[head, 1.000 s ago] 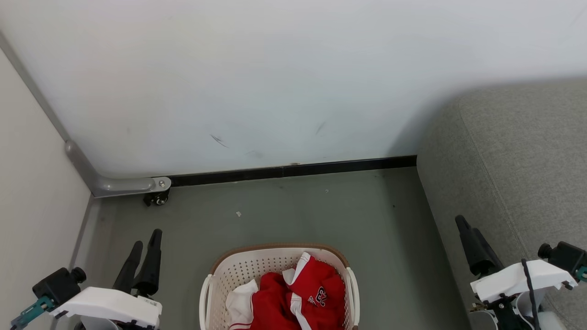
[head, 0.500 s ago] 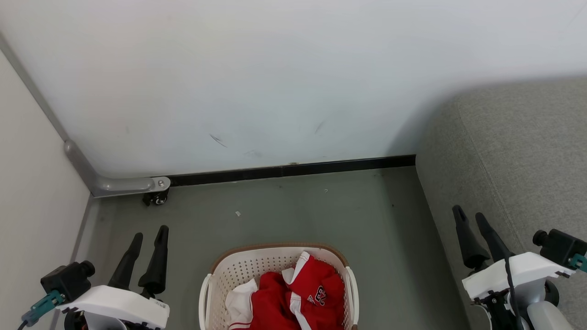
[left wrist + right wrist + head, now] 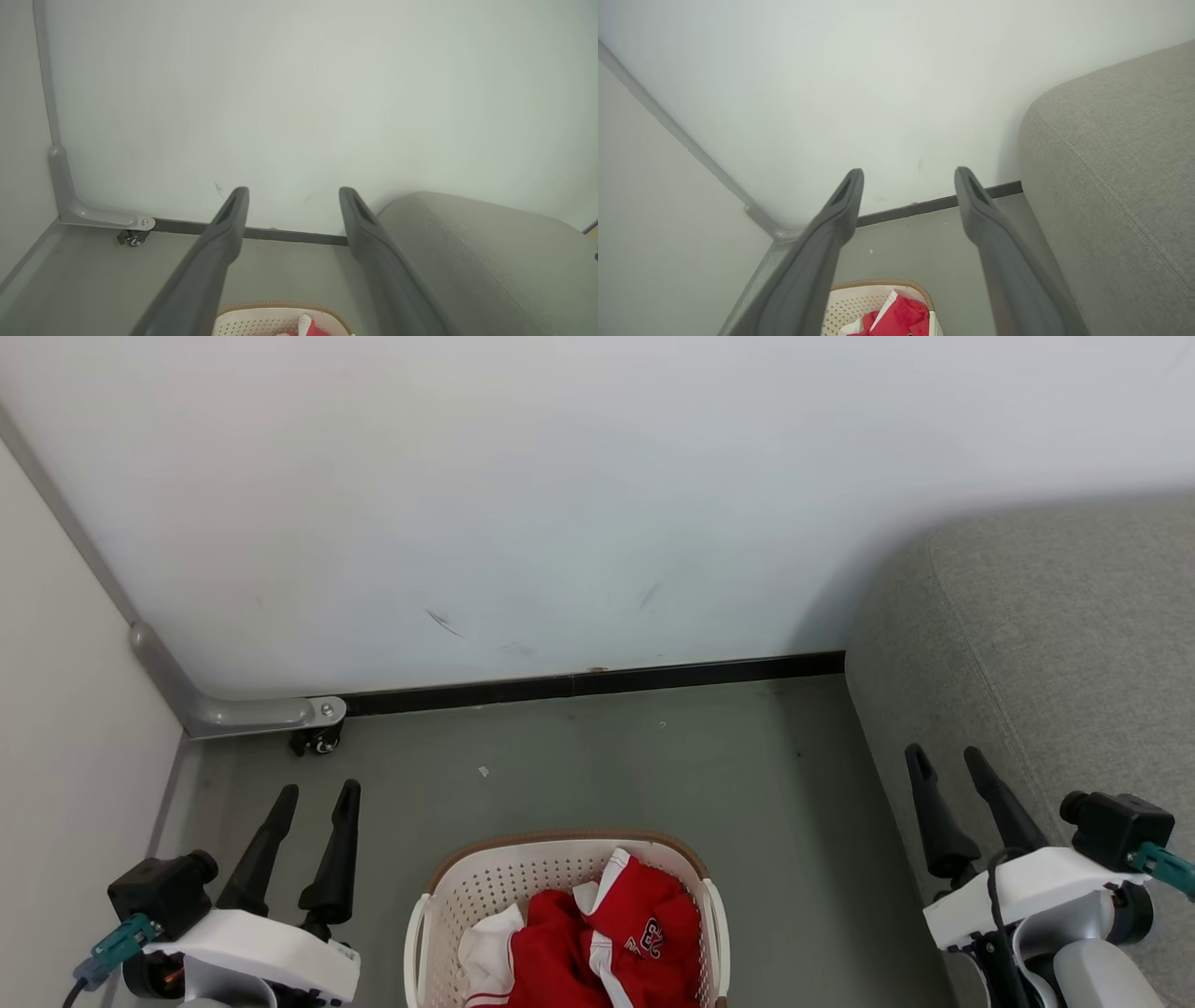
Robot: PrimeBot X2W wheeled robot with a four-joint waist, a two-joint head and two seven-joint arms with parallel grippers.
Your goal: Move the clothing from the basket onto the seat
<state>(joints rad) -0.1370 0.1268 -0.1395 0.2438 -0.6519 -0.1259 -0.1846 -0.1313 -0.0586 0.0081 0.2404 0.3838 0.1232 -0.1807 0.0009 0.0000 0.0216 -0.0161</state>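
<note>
The red and white clothing (image 3: 597,943) lies crumpled in the cream basket (image 3: 485,882) on the floor at the bottom middle of the head view; its top also peeks into the left wrist view (image 3: 310,329) and right wrist view (image 3: 896,317). The grey seat (image 3: 1055,644) fills the right side. My left gripper (image 3: 319,791) stands open left of the basket, apart from it. My right gripper (image 3: 945,754) stands open to the basket's right, in front of the seat's side. Nothing sits between either pair of fingers.
A white wall with a black skirting strip (image 3: 597,683) runs behind the basket. A grey metal bracket with a small caster (image 3: 317,737) sits at the back left corner. A pale panel (image 3: 65,728) closes the left side. Grey floor (image 3: 607,765) lies beyond the basket.
Both grippers have risen and shifted inward toward the basket, the left to the right and the right to the left. The basket and clothing have not moved.
</note>
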